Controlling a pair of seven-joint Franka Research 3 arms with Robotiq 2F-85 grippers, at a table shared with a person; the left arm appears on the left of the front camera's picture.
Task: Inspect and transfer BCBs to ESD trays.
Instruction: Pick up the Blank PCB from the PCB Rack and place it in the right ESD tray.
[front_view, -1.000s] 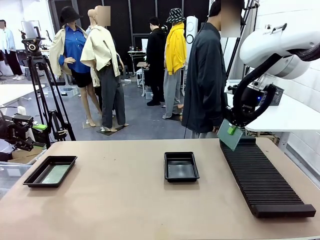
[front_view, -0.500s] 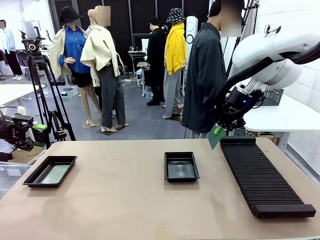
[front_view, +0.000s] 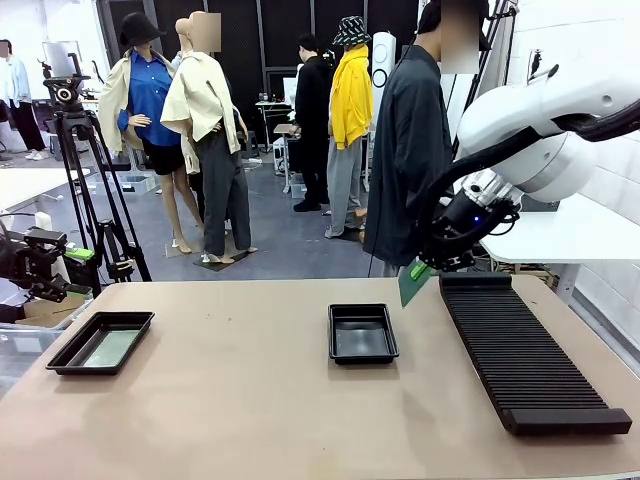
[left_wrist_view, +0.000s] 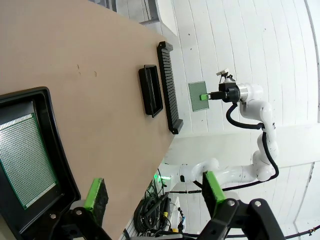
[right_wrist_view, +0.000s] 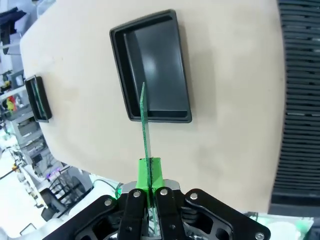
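Over the tan table (front_view: 250, 400), the right gripper (right_wrist_view: 149, 172) is clamped on a green board (right_wrist_view: 144, 120) held edge-on, the empty tray (right_wrist_view: 162, 65) lying just ahead of and below its fingertips, long side in line with the board; the left gripper (left_wrist_view: 155, 190) gapes open, farther off.

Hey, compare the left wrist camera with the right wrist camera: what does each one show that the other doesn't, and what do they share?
Left wrist: the open left claw near an ESD tray with a BCB lying flat inside, its hole grid plain. Right wrist: the right claw shut on a second BCB, seen edge-on, with the middle tray beyond it, its floor bare. Shared: the second BCB, the middle tray, the slotted rack and the table.
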